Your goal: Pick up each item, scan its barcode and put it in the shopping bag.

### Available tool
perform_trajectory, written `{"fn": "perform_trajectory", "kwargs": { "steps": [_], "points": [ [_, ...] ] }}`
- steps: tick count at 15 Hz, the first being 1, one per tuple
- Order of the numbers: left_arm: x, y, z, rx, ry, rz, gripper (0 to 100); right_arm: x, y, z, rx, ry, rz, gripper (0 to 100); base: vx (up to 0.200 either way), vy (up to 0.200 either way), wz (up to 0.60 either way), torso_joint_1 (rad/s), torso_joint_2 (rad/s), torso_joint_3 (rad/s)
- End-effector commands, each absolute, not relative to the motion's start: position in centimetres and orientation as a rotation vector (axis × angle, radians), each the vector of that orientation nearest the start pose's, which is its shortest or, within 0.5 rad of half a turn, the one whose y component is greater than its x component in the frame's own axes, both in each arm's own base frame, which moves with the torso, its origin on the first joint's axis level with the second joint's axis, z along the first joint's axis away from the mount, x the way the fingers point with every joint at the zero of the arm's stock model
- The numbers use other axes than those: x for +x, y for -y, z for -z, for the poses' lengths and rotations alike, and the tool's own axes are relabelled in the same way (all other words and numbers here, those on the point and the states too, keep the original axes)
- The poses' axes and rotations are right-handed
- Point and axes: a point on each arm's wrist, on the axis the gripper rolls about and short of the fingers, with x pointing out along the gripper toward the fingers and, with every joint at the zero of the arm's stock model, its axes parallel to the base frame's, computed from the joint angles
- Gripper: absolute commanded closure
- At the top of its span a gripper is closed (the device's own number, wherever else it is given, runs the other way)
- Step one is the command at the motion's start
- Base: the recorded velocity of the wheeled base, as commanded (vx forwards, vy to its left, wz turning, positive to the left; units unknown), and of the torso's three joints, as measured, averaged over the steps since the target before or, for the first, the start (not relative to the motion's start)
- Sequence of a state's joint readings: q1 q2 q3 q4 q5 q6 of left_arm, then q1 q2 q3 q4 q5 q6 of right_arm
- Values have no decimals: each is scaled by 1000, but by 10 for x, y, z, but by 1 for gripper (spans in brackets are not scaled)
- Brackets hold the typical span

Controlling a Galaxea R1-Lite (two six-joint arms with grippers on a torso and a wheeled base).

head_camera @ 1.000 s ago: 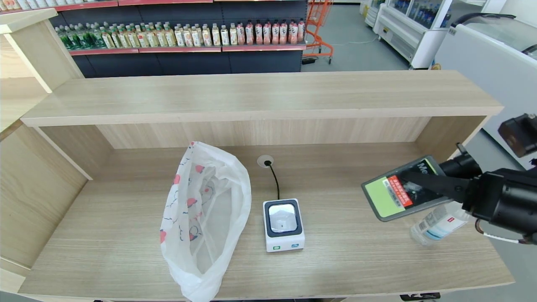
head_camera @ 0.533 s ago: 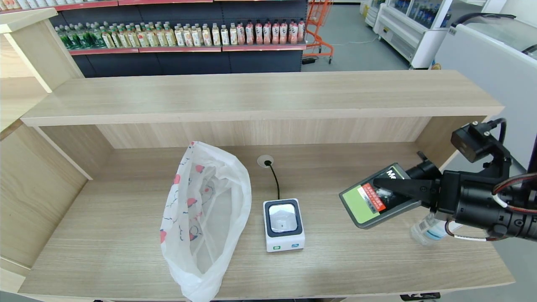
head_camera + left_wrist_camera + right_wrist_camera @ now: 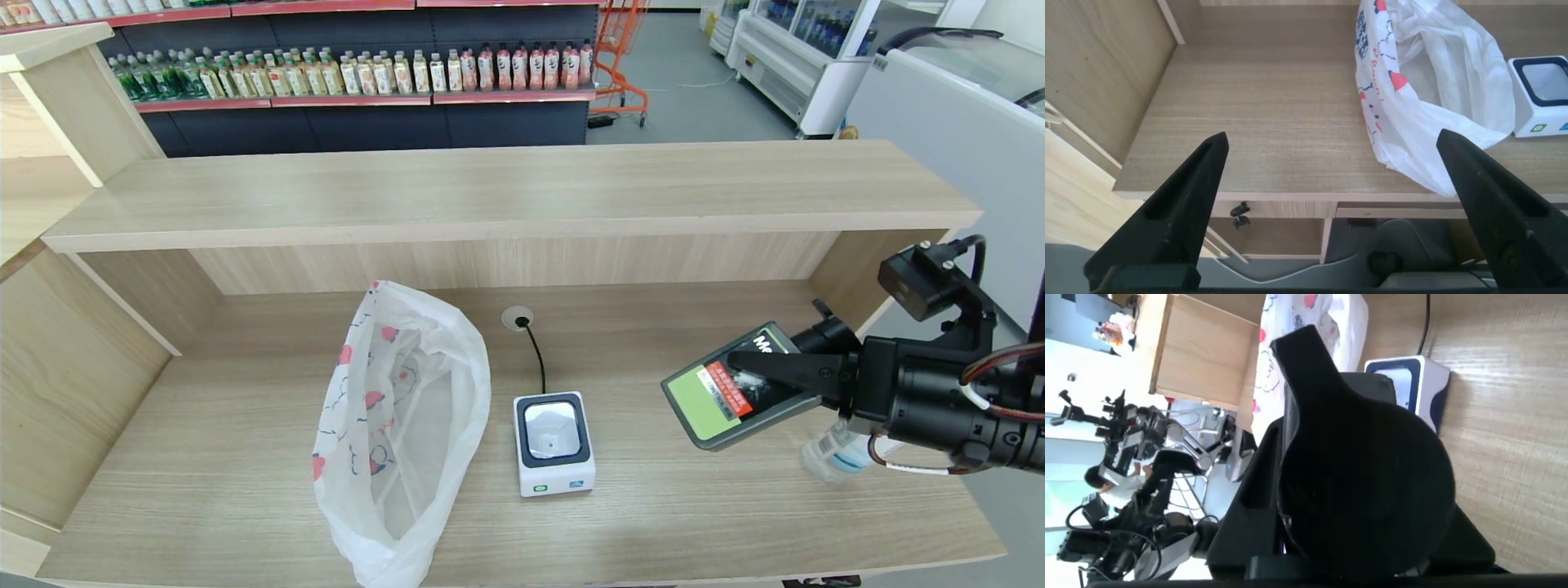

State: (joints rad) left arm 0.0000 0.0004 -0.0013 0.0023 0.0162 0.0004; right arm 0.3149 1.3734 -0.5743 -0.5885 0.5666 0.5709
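My right gripper (image 3: 741, 372) is shut on a flat dark grey packet (image 3: 700, 402) with a green and red label, held tilted above the counter's right side, to the right of the scanner. The white barcode scanner (image 3: 553, 441) stands mid-counter with its window facing up, also seen in the right wrist view as the scanner (image 3: 1404, 376) past the dark packet (image 3: 1372, 474). Left of it, the white patterned shopping bag (image 3: 400, 425) stands open. A clear water bottle (image 3: 833, 453) lies on the counter under my right arm. My left gripper (image 3: 1333, 143) hangs open by the counter's front edge near the bag (image 3: 1429, 90).
The wooden counter (image 3: 669, 506) is walled on both sides and has a raised shelf (image 3: 506, 188) along the back. The scanner's black cable (image 3: 535, 351) runs back to a hole in the counter. Bare wood lies between scanner and bottle.
My right gripper carried the packet left and slightly down, closer to the scanner, then held about still. The head camera tilted a little, shifting the whole picture.
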Motion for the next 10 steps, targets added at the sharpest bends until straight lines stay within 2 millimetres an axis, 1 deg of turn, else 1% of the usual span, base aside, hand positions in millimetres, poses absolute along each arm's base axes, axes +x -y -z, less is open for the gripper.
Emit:
{"fn": "perform_trajectory", "kwargs": {
  "steps": [1, 5, 6, 8, 10],
  "points": [
    [-23, 0, -76, -2, 0, -17, 0, 202, -79, -198, 559, -475, -791, 100, 0, 200, 0, 7, 7, 7],
    [-23, 0, -76, 2, -2, -17, 0, 225, -88, -180, 509, -531, -773, 100, 0, 200, 0, 6, 4, 0],
    [-23, 0, -76, 2, -2, -17, 0, 229, -95, -175, 502, -554, -784, 100, 0, 0, 0, 0, 0, 0],
    [-23, 0, -76, 0, -2, -17, 0, 245, -101, -161, 447, -582, -774, 100, 0, 0, 0, 0, 0, 0],
    [-23, 0, -76, 2, -2, -17, 0, 253, -105, -148, 416, -605, -728, 100, 0, 0, 0, 0, 0, 0]
  ]
}}
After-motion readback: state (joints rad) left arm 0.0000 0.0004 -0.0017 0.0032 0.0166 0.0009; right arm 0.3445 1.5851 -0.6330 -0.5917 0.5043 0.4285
